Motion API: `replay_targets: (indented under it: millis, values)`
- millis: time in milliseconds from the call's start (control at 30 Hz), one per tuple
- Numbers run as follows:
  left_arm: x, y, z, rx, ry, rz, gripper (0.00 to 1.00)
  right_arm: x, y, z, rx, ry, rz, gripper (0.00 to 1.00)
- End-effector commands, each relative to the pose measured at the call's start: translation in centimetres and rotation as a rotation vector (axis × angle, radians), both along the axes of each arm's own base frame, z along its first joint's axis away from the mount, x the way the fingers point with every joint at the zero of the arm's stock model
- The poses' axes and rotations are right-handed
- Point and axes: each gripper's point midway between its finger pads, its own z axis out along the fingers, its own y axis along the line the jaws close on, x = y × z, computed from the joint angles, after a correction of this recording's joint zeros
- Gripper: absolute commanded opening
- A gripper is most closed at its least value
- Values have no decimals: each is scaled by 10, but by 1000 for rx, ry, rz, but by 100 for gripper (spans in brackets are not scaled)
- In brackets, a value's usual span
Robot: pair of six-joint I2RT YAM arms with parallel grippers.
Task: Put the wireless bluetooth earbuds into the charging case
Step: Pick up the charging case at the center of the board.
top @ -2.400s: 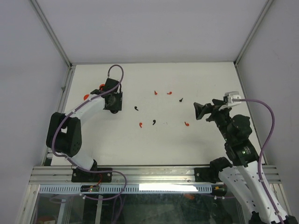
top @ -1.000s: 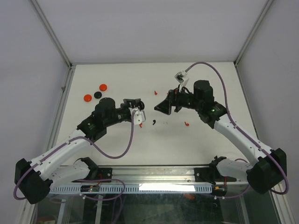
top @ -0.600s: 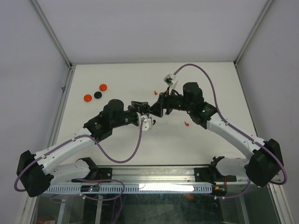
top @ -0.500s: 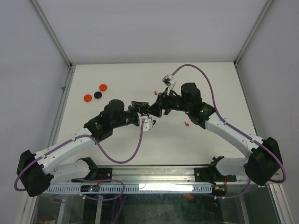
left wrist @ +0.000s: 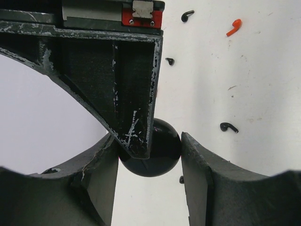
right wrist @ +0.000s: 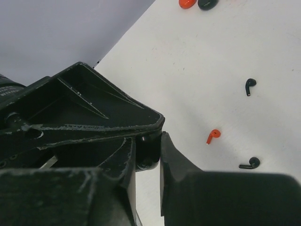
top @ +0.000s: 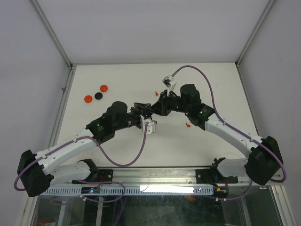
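Now, the step: getting the charging case (left wrist: 165, 149) ready. By my reading it must be opened before any earbud can go in.
Left gripper (left wrist: 149, 157): its fingers pinch the round, glossy black case from both sides and hold it above the table (top: 207, 80).
Right gripper (right wrist: 147, 157): its fingers are pressed in on a small glossy black piece. This looks like the rim or lid of the same case, though which part I cannot tell.
Meeting point: the two grippers touch at the table's centre in the top view.
Earbuds (left wrist: 228, 126): none is in the case. In the left wrist view a black one lies at 3 o'clock of the case, with a red one and two more black ones up toward 1 o'clock, all loose on the table.
Discs (top: 98, 95): two red and one black sit at 10 o'clock on the table, well apart from the arms.
Next move: probably the left gripper opens and lets go, leaving the case in the right. The grip is shallow and the shell glossy, so slipping is the risk.
After that: the right gripper keeps holding the case while the left is free to fetch an earbud — a delicate pinch on its stem.
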Motion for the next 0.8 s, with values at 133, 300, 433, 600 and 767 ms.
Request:
replay_targets:
  millis: [133,300,433,600,767]
  values:
    - [-2,0,33,-97,-21,31,54,0,-5,28,59,-128,-13,0]
    - [-6,11,43,-200,42,99,66,-4,-8,38,104,-177,-13,0]
    - [-8,19,46,-303,124,162,69,-6,-13,48,148,-222,-29,0]
    - [-6,28,53,-511,299,296,75,-8,-21,63,222,-285,-47,0]
    - [-12,30,53,-705,437,321,98,-12,-27,76,278,-345,-64,0]
